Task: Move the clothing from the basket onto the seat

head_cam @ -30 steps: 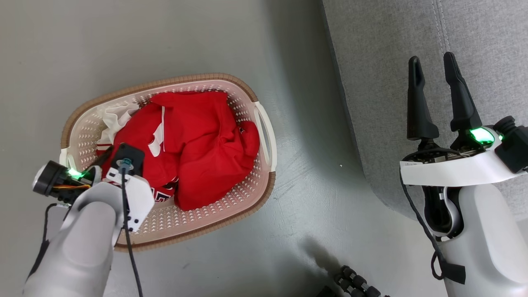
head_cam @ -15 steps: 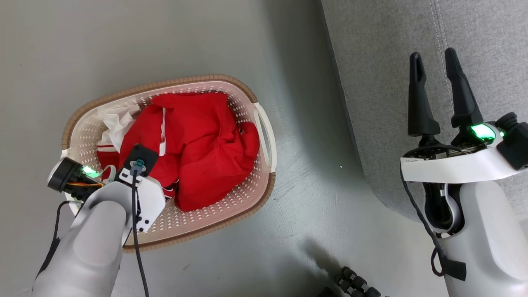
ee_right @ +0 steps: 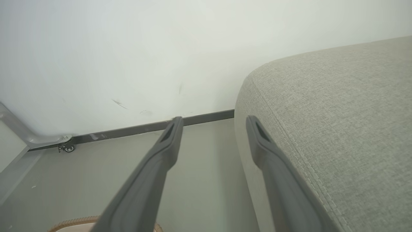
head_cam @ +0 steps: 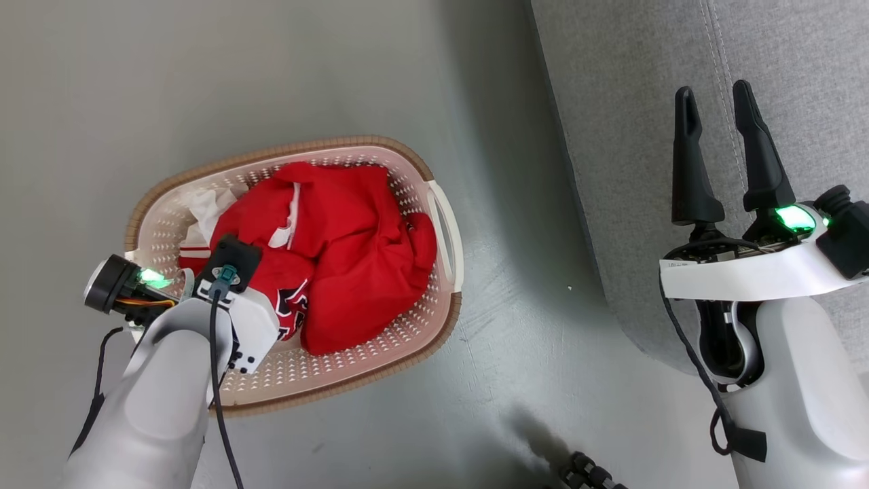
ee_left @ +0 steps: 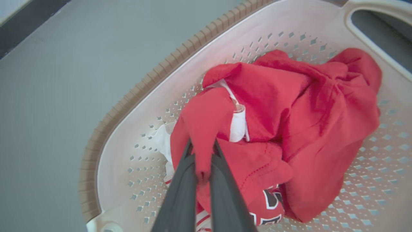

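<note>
Grey floor [head_cam: 204, 68]: one basket [head_cam: 292, 146] at 9 o'clock, one seat [head_cam: 624, 136] at 2 o'clock.
Two tools: left tool [ee_left: 202, 145] clamped on red clothing [head_cam: 360, 272] inside the basket; right tool [head_cam: 712, 89] spread, empty, above the seat.

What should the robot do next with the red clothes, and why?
Probably lift the left claw straight up: it is shut on a fold of the red clothing, but the pile lies in the basket, and the seat is off to the right.
</note>
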Robot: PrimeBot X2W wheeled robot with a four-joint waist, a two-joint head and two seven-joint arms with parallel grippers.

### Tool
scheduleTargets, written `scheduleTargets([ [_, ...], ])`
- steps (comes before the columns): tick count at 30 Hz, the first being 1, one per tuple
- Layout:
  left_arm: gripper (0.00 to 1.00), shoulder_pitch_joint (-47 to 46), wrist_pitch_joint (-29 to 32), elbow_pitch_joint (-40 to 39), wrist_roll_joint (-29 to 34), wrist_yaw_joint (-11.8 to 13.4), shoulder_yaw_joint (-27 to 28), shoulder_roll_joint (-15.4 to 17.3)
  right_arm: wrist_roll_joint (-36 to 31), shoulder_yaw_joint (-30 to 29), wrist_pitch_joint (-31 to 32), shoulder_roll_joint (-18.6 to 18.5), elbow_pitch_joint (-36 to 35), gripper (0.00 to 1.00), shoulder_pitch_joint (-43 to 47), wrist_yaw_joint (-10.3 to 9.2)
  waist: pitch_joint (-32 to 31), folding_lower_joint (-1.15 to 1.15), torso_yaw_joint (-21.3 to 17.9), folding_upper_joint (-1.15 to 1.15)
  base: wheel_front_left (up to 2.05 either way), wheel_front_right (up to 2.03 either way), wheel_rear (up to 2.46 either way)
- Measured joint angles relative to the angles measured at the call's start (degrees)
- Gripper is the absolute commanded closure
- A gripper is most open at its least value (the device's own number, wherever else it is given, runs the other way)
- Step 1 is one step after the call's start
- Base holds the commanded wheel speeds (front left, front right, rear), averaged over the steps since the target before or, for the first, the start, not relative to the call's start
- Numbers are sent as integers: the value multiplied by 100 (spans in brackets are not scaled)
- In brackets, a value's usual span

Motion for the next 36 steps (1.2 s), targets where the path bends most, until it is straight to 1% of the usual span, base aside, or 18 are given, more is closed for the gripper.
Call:
scheduleTargets([
  [9,100,291,-216,-292,-208,157,129,-126,-152,-1,0,0,75,0,1,0,-235,0,138,0,0,0,0],
  [17,100,456,-278,-746,-311,283,202,-268,-322,49,0,-3,207,0,7,0,-485,0,301,0,0,0,0],
  [24,100,626,-278,-1160,-326,339,192,-270,-475,67,-1,-5,307,0,24,0,-735,0,452,0,0,0,0],
  [32,100,867,-279,-2063,-417,457,186,-327,-660,192,-5,-12,453,0,30,0,-1061,0,615,0,0,0,0],
  [36,100,1068,-279,-2391,-435,468,183,-320,-782,187,-7,-21,516,0,33,0,-1246,0,689,0,0,0,0],
])
